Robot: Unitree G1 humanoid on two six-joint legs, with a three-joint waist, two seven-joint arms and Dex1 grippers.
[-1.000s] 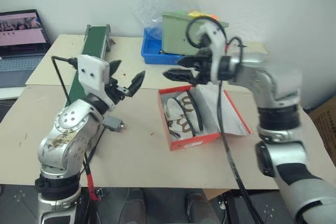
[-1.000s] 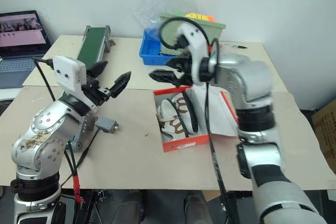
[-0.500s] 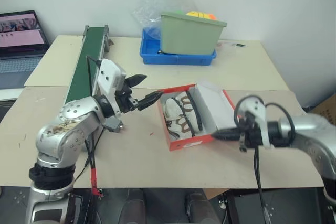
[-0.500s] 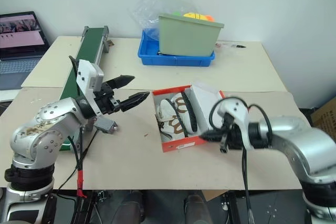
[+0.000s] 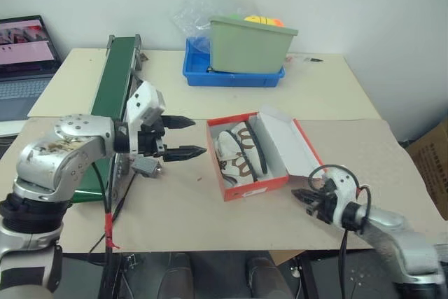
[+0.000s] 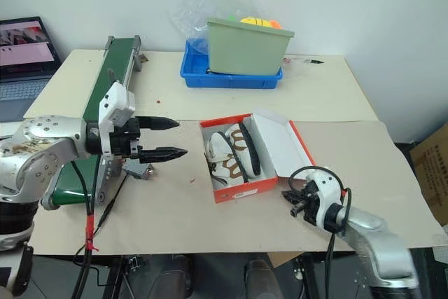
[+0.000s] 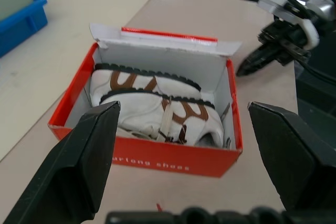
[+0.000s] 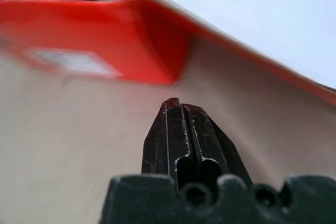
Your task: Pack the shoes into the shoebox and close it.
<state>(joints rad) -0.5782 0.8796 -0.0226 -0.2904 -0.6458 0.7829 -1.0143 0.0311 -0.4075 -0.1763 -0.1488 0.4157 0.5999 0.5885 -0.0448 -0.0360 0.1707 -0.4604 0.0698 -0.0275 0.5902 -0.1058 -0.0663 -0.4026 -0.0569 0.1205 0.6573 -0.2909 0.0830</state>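
Note:
The red shoebox stands open in the middle of the table, its white-lined lid leaning back to the right. Both whitish shoes with brown straps lie inside, side by side; the left wrist view shows the shoes close up. My left gripper is open, level, left of the box and pointing at it. My right gripper is shut and empty, low over the table by the box's near right corner. In the right wrist view its fingertips point at the corner where the lid meets the shoebox.
A green conveyor runs along the left side, with a small grey device and cables beside it. A blue tray holding a green bin sits at the back. A laptop is far left.
My right arm has dropped from above the box to the table at its near right corner, and its gripper has shut. My left gripper has turned toward the box, still open.

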